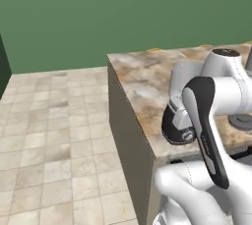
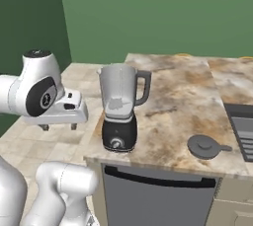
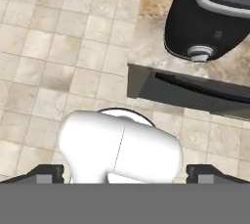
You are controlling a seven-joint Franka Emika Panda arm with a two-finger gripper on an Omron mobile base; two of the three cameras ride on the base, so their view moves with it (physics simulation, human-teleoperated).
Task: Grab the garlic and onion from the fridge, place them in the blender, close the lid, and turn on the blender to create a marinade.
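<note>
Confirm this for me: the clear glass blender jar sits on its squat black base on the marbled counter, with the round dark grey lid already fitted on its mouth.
Not quite. The clear glass blender jar does sit on its squat black base on the marbled counter, but the round dark grey lid is not on its mouth: the right base view shows it lying flat on the counter, to the right of the blender.

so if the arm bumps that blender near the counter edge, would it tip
Possibly. The blender is a tall jar on a squat black base, so a high push might topple it. It stands close to the counter corner, leaving little margin. The glass-looking jar would likely be fragile.
</note>
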